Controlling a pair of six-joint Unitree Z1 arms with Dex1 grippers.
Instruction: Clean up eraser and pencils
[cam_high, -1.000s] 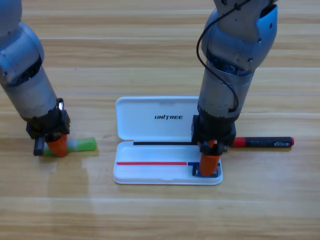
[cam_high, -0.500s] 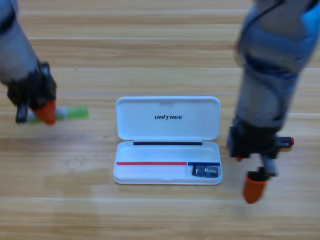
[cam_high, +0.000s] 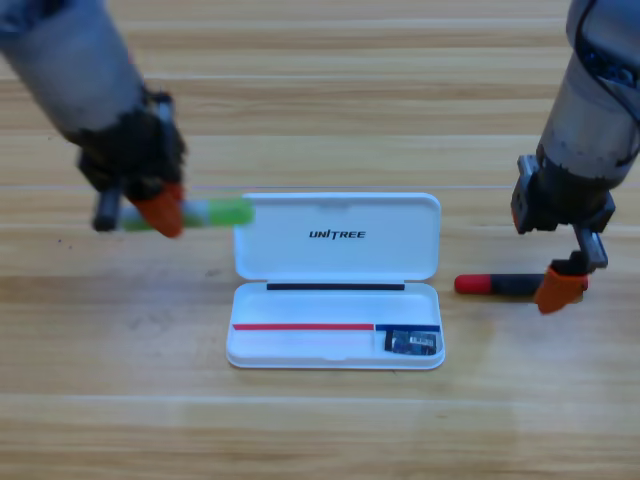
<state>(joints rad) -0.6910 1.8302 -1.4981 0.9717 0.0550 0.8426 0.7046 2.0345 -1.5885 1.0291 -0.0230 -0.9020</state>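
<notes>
In the high view the eraser (cam_high: 411, 343) already sits in the small lower-right compartment of the open white case (cam_high: 300, 350), whose raised lid reads "UNITREE", so the two pencils appear to be what remains. At the left of the frame the left gripper (cam_high: 160, 210) has its jaws closed on the green pencil (cam_high: 215, 212), held level with its green end just reaching the lid's left edge, presumably on its way to the tray. At the right the right gripper (cam_high: 560, 287) sits over the black end of the red pencil (cam_high: 500, 285), which lies on the counter (cam_high: 320, 430) just beside the case; those jaws are open, and the placement suggests a pickup.
</notes>
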